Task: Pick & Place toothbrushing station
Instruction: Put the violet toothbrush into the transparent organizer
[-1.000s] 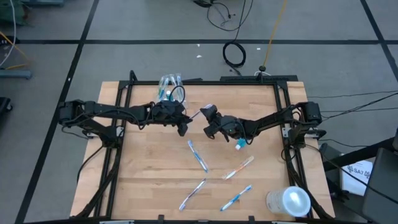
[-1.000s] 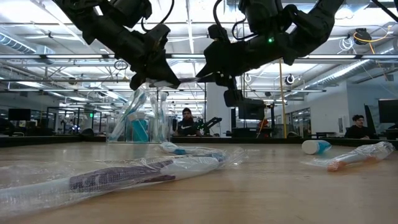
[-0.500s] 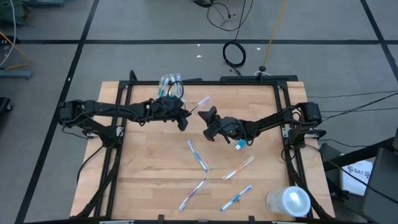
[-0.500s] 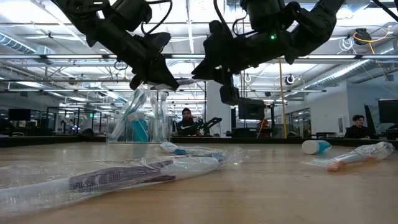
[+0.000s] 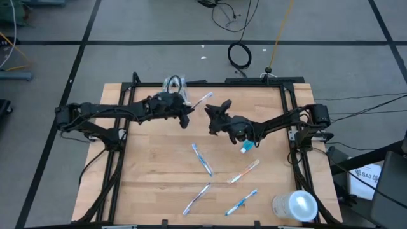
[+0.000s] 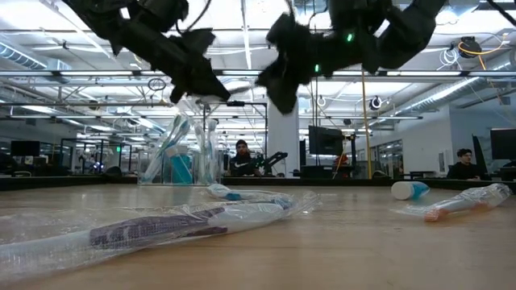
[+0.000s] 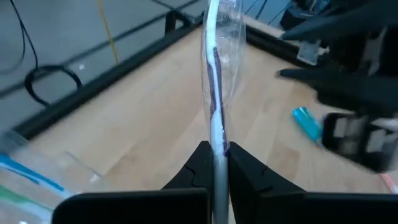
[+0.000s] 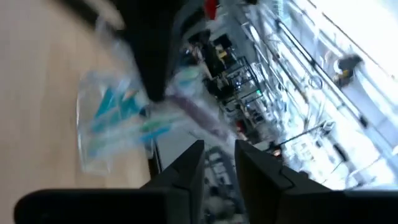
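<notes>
- Clear-wrapped purple-and-white toothbrush [image 7: 214, 93]: handed over, now pinched by left gripper [image 5: 185, 119], nearer the clear plastic cup [image 5: 173, 85] than a second ago.
- Right gripper [image 5: 212, 111]: fingers parted, empty, withdrawn; cup drop-off looks next.

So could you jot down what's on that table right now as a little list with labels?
Left arm's fingers: shut on a wrapped toothbrush, held above the table
Right arm's fingers: near table centre, holding nothing
Clear cup: far edge, toothbrushes inside
Loose toothbrushes: four on the wood, one here
Toothpaste tube: lying under the right arm
Whitish cylinder: near right corner
</notes>
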Controlling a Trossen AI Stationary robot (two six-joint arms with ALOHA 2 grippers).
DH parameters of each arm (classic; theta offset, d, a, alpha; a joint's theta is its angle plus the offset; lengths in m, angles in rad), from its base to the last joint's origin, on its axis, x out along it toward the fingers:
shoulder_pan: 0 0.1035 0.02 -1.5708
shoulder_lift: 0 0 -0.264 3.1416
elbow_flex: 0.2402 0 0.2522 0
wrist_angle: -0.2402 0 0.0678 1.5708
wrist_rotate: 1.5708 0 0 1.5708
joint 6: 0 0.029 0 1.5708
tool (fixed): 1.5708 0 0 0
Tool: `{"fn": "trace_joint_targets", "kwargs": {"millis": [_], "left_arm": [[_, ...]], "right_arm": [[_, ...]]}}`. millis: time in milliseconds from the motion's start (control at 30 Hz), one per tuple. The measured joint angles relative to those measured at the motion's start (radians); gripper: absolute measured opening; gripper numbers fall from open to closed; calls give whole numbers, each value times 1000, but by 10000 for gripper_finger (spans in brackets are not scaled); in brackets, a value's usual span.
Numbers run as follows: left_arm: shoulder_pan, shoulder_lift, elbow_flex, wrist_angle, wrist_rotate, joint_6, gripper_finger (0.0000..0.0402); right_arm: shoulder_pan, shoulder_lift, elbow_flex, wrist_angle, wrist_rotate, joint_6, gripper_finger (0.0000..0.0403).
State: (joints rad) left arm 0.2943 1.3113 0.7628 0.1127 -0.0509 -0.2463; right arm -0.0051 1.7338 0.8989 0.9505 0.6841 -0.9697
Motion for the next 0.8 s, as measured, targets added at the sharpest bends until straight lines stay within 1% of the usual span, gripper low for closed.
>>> {"fn": "trace_joint_targets", "kwargs": {"millis": [67, 133, 233, 300, 333, 367, 500, 567, 667, 800], "left_arm": [[-1, -49, 0, -8, -1, 32, 15], [-2, -100, 0, -7, -2, 65, 25], [-1, -157, 0, -18, -4, 93, 41], [-3, -180, 0, -15, -3, 103, 44], [-5, -185, 0, -11, -4, 122, 44], [-7, -185, 0, -5, -4, 145, 41], [-8, -158, 0, 50, 0, 206, 18], [-12, -132, 0, 65, 13, 222, 14], [-22, -76, 0, 170, 56, 225, 15], [-30, 12, 0, 357, 195, 265, 37]], "right_arm": [[3, -46, 1, -22, -7, 86, 86], [2, -102, -13, -82, -9, 194, 86], [-22, -186, -55, -175, -10, 352, 83], [-40, -248, -109, -203, -17, 428, 82], [-52, -269, -135, -196, -48, 472, 80], [-68, -286, -164, -171, -103, 523, 79], [-145, -311, -268, -5, -414, 780, 75], [-179, -305, -309, 71, -532, 860, 75], [-205, -269, -337, 121, -626, 924, 80], [-193, -227, -342, 153, -685, 930, 103]]}}
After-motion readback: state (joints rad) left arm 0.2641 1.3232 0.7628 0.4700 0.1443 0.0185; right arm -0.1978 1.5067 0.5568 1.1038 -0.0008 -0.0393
